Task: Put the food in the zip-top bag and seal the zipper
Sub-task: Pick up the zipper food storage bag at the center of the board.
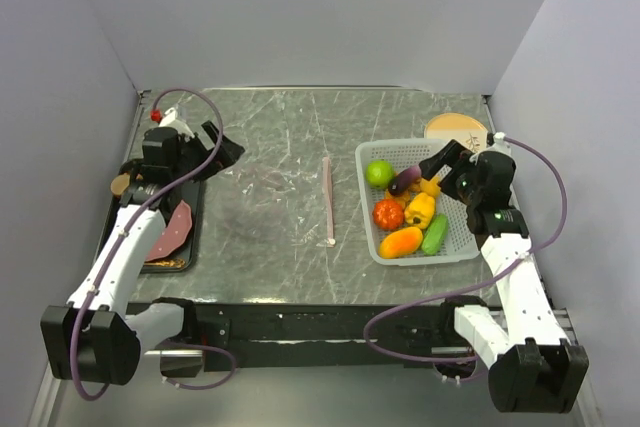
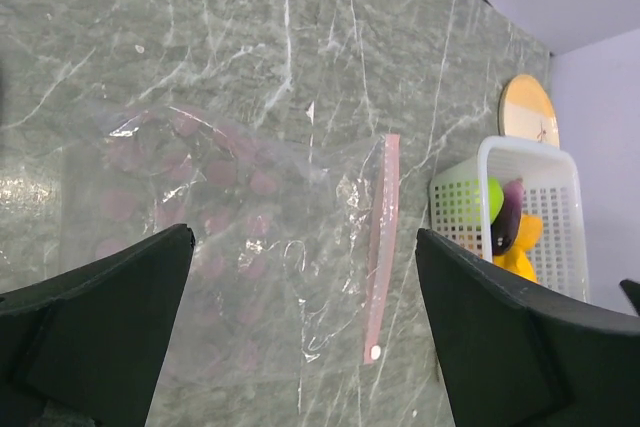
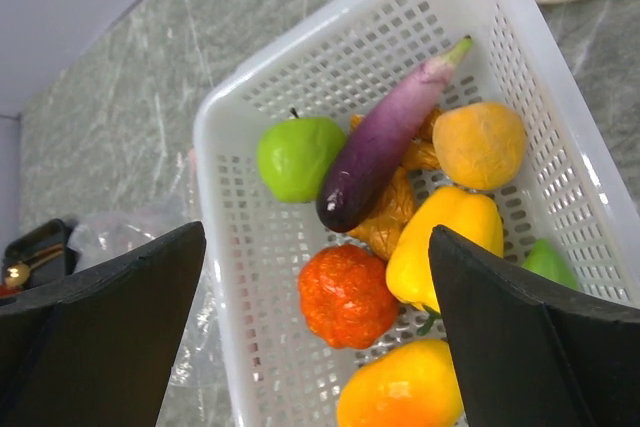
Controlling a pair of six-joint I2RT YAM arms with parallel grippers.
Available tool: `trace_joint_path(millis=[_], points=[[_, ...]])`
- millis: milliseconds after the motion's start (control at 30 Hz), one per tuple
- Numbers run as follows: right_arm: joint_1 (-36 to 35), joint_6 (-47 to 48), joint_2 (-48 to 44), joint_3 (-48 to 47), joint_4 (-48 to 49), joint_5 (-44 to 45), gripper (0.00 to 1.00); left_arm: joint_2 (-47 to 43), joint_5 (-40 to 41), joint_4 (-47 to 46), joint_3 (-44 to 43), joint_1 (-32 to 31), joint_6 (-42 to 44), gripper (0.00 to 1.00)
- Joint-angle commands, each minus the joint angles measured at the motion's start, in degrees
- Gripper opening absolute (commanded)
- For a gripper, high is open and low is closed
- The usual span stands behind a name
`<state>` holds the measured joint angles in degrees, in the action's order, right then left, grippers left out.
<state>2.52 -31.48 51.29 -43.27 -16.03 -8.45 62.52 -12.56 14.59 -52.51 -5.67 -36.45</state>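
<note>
From the top camera, the zip-top bag (image 1: 270, 197) lies flat at the middle of the marble surface (image 1: 280, 117). It is nearly invisible apart from its pink zipper (image 1: 327, 202), which runs top to bottom just left of the white slotted basket (image 1: 366, 197). All the food I can see sits in that basket at the right of the frame: green apple, eggplant (image 1: 405, 180), tomato (image 1: 388, 214), yellow pepper (image 1: 420, 209), mango (image 1: 401, 242) and cucumber (image 1: 435, 234). The right gripper (image 1: 435, 165) hangs over the basket's upper right. The left gripper (image 1: 218, 152) is at upper left, above a dark tray (image 1: 190, 247) that holds a reddish-pink slab (image 1: 176, 230).

In the left wrist view, the left gripper (image 2: 300, 247) has its jaws spread wide and holds nothing. The bag (image 2: 220, 217) lies between and beyond them, dotted pink and wrinkled, with nothing inside. The zipper (image 2: 382, 247) is at centre right. I cannot tell whether the mouth is pressed shut.

In the right wrist view, the right gripper (image 3: 318, 247) also has its jaws wide apart and holds nothing. It is poised over the basket (image 3: 215, 147), where the eggplant (image 3: 380, 147) lies across the other pieces beside the green apple.

As I judge it, nothing is done yet. Every piece has yet to go into the bag, and then the zipper must be sealed.
</note>
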Motion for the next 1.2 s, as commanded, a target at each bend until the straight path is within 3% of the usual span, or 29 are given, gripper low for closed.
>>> trace_joint_path(millis=[0, 100, 200, 300, 467, 767, 1167], points=[[-0.06, 2.83, 0.31, -2.61, -0.31, 1.06, 1.0, 0.32, 1.05, -4.3, -0.05, 0.22, -3.37, 0.99], [-0.06, 3.27, 0.04, -3.05, -0.93, 1.68, 1.0, 2.68, -7.2, -5.97, 0.31, 0.4, 0.58, 0.99], [-0.06, 3.71, 0.83, -3.93, -1.37, -0.16, 1.0, 6.54, -9.24, -4.14, -2.84, -1.17, 3.21, 0.99], [-0.06, 4.24, 1.62, -4.98, -2.68, 0.09, 1.0, 9.71, 1.77, 2.36, -7.5, -8.0, 7.08, 0.99], [0.02, 4.5, 2.06, -6.74, -4.97, 2.21, 1.0, 13.32, 11.58, 6.41, -9.36, -16.82, 7.62, 0.99], [-0.06, 3.54, 3.55, -5.69, -5.15, 1.33, 1.0, 22.46, 16.42, 4.92, -9.71, -29.04, -0.37, 0.99], [0.02, 3.36, 4.35, -6.83, -6.73, 1.06, 1.0, 37.75, 22.31, 7.82, -23.41, -37.21, -5.21, 0.82]])
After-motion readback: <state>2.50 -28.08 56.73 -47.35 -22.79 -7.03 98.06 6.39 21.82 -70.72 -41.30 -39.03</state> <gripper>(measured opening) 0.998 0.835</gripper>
